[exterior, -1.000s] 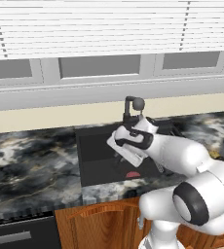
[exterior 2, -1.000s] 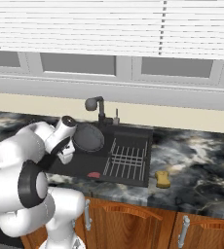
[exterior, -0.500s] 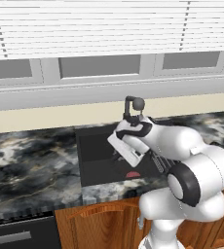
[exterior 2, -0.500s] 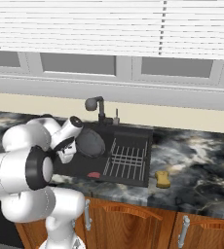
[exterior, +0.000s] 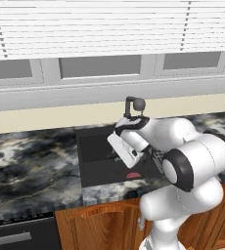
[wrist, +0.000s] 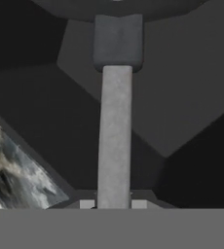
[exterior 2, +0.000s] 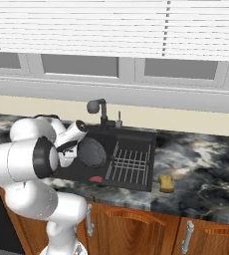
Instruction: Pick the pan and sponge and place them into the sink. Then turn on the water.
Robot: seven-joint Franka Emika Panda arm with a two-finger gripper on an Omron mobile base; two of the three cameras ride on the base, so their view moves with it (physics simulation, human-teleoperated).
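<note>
While the white arm's bulk hid much of it, the large black recessed sink [exterior 2: 136, 174] sat in the marbled dark stone countertop [exterior: 31, 161]. Inside it, tilted, hung the round dark grey frying pan [exterior 2: 92, 152], its long thin handle [wrist: 115, 136] clamped between the closed two-finger gripper [wrist: 114, 204], fingertips barely visible. The small yellow rectangular sponge [exterior 2: 166, 183] lay on the counter, right of the sink.
</note>
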